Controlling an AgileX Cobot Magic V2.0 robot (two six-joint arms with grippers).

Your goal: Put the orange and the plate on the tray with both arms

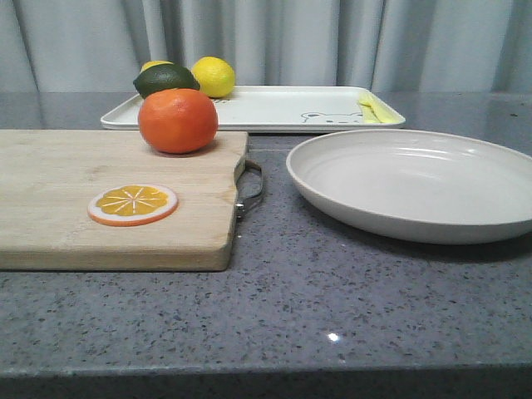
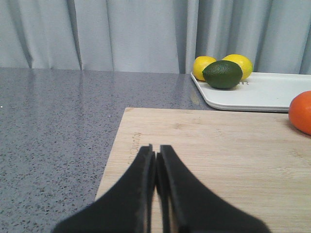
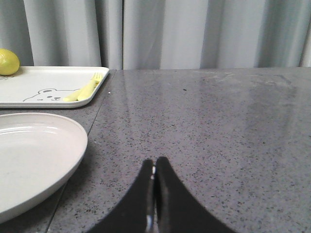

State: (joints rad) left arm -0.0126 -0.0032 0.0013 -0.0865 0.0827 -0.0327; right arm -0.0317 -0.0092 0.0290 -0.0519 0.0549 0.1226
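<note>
Orange (image 1: 178, 120) sat on the board (image 1: 116, 199), just before the tray (image 1: 258, 108); plate (image 1: 416, 183) on the desk (image 1: 332, 316) beside the board. Left pincer (image 2: 156, 160) and right pincer (image 3: 154, 170) closed, empty. We judged the orange glossy, prone to rolling: grip its widest part. Plate stiff: pinch its rim.

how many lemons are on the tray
2, both at the tray's far left corner: one lemon in plain sight, the other lemon mostly hidden behind the dark green fruit. The left wrist view shows both, so more hidden ones seem unlikely.
</note>
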